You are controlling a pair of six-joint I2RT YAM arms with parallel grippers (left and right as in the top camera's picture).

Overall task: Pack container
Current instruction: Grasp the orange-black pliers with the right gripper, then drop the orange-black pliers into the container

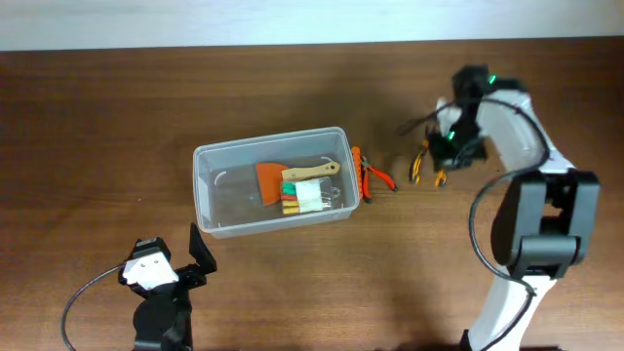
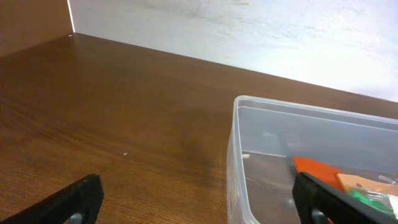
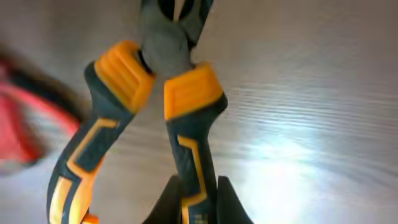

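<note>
Container [image 1: 202, 190] sits mid-table with bare table [image 1: 97, 146] open to its left and front; a brush [image 1: 292, 175] and a small box [image 1: 304, 198] lie inside. Near its front left corner the left gripper [image 2: 199, 205] hovers, fingers [image 2: 79, 198] spread wide, touching nothing. Red-handled pliers [image 1: 372, 175] lie just beside its right wall. Further right, the right gripper [image 3: 199, 200] is pinched narrowly on one handle of orange-and-dark pliers [image 3: 180, 93].

No writing, label or number is readable.
</note>
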